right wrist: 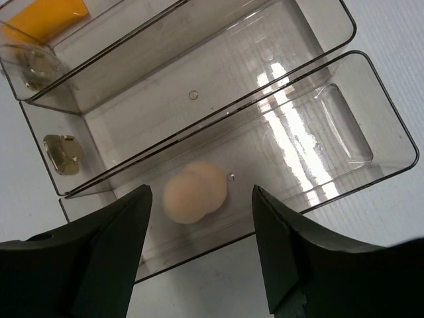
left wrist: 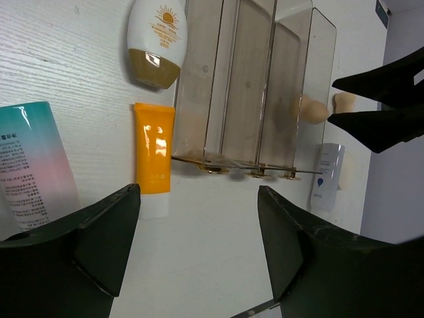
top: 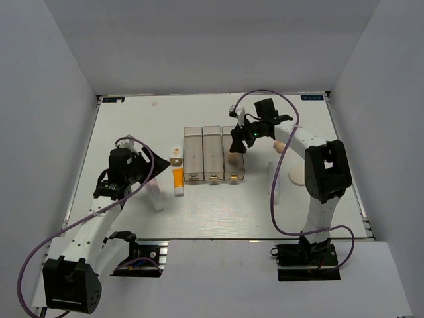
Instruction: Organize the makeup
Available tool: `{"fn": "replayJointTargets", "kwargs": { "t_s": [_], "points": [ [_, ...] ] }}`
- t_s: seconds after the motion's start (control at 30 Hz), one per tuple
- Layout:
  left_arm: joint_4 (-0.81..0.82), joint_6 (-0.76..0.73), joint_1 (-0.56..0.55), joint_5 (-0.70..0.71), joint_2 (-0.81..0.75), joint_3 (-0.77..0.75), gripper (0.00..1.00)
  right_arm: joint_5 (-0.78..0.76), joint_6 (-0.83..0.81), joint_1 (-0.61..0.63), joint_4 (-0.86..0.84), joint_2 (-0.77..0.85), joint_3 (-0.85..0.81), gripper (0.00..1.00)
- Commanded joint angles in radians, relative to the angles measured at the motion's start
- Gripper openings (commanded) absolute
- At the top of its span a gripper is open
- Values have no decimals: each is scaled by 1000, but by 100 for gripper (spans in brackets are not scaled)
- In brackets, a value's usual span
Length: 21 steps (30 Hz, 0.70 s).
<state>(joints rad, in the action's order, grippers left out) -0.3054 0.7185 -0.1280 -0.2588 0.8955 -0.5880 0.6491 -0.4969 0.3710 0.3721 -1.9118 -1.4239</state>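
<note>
A peach sponge (right wrist: 195,191) lies in the right compartment of the clear box (top: 212,154). My right gripper (right wrist: 199,258) is open and empty just above it, and shows in the top view (top: 236,144). A second peach sponge (top: 280,147), a round cream puff (top: 297,174) and a plain white tube (top: 277,189) lie right of the box. My left gripper (left wrist: 199,245) is open and empty over bare table left of the box. An orange tube (left wrist: 154,165), a white bottle with a brown cap (left wrist: 156,43) and a gradient tube (left wrist: 30,165) lie ahead of it.
The box's gold latches (left wrist: 228,169) face the near side. The middle and left compartments (right wrist: 192,79) hold nothing. Purple cables (top: 275,199) loop beside each arm. Grey walls enclose the white table (top: 132,126).
</note>
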Motion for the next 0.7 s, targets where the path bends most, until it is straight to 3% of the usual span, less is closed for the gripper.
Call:
{"fn": "replayJointTargets", "kwargs": {
  "t_s": [0.0, 0.13, 0.23, 0.33, 0.43, 0.5, 0.63, 0.67],
  "points": [
    [0, -16, -4, -23, -23, 13, 81, -43, 15, 3, -25, 49, 3, 68],
    [-6, -19, -4, -25, -32, 20, 81, -72, 75, -1, -54, 106, -1, 62],
    [0, -16, -4, -25, -44, 36, 81, -190, 128, -15, -99, 158, 17, 51],
    [11, -11, -4, -31, -52, 53, 81, -319, 158, -38, -108, 172, 34, 32],
    [14, -13, -4, -37, -50, 57, 81, -458, 179, -67, -119, 181, 71, 20],
    [17, -21, -4, -43, -47, 59, 81, -520, 170, -87, -121, 183, 100, 22],
    [26, -31, -4, -56, -32, 59, 81, -641, 132, -109, -67, 160, 108, 59],
    [31, -33, -4, -60, -27, 59, 81, -644, 123, -115, -61, 155, 112, 62]
  ]
}}
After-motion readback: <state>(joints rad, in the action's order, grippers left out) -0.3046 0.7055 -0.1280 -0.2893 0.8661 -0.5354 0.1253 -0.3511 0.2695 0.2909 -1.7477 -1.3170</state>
